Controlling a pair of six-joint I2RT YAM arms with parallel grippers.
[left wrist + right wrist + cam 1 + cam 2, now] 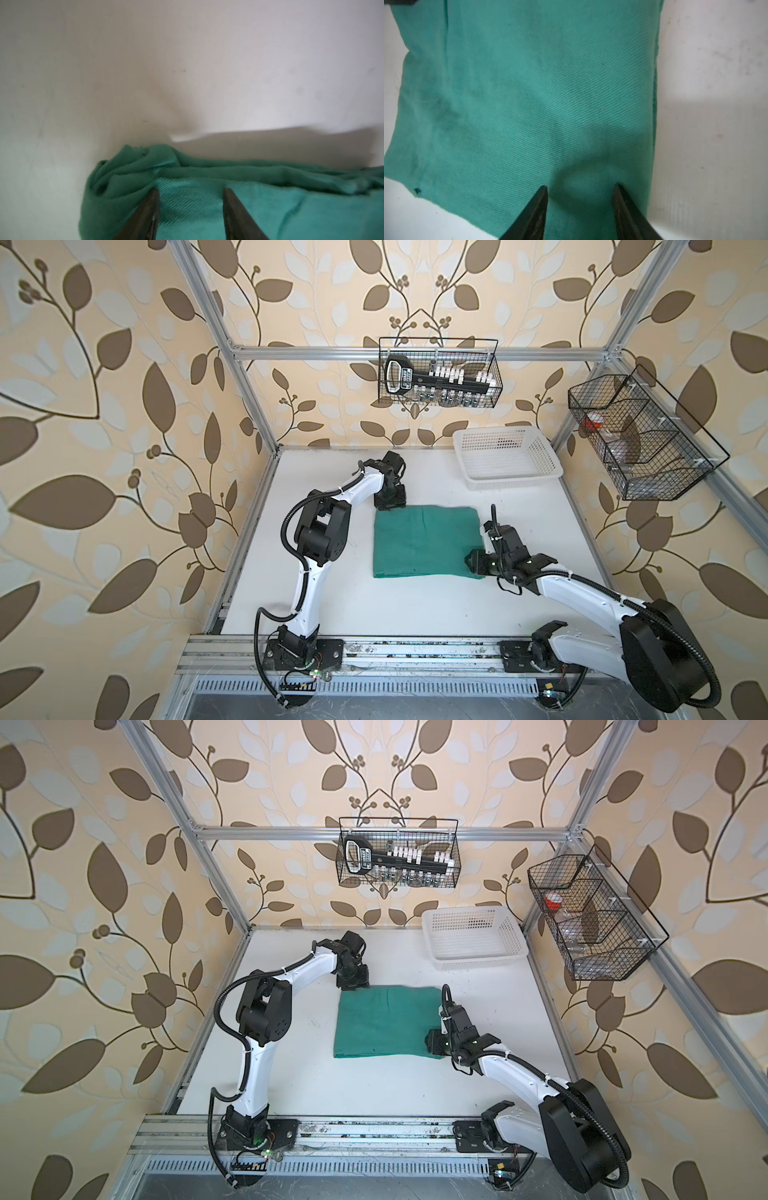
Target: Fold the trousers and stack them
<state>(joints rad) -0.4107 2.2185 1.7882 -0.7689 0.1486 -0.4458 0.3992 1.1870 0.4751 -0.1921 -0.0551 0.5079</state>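
Though lying folded square on the table [415,614], could unravel — risk of catching only the top ply of the trousers [424,541] with the left gripper [190,192], spread over the bunched far-left corner, or the right gripper [580,188], spread and empty at the near-right corner — layers dragged askew

the left arm [309,576] is bent sharply at the elbow and reached far forward, with the left gripper [390,502] pointed steeply down and its fingers [152,199] held apart. the right arm [582,589] is stretched low toward the middle. the right gripper [580,187] is likewise parted, its tips seemingly pressed down, though contact is blurred.
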